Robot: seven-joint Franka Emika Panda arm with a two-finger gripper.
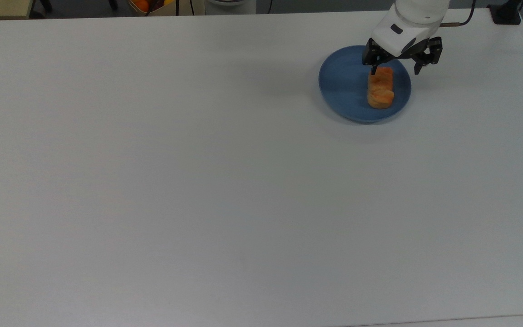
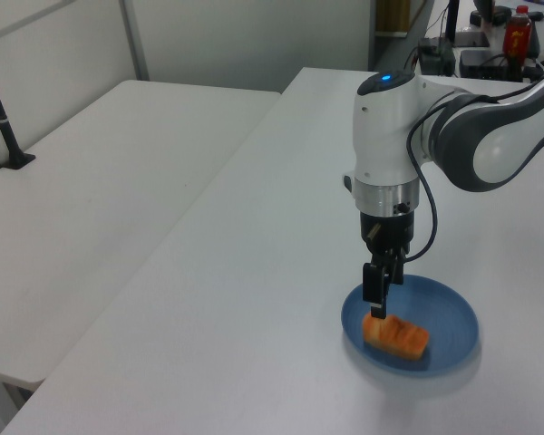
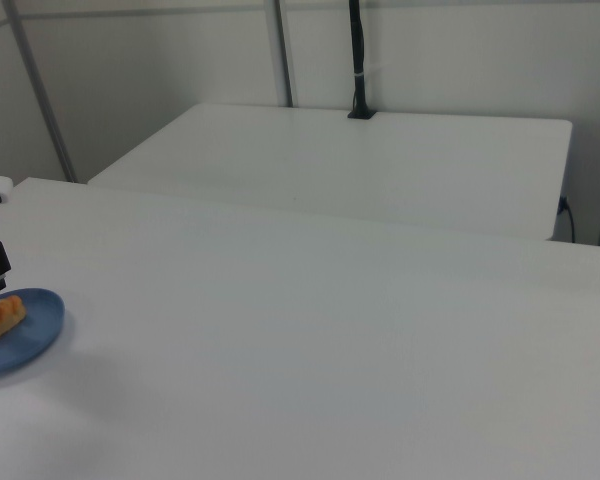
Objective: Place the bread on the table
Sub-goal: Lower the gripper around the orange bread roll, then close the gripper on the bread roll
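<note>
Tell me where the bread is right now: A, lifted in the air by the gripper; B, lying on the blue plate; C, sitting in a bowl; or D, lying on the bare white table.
B: the bread lies flat on the blue plate, with the open gripper spread over its far end in the top view and not closed on it.

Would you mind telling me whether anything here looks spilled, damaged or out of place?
Nothing stands out. The bread lies whole on the blue plate, which sits flat on the white table. The open gripper is at the bread's far end in the top view, with no crumbs or spills around.
</note>
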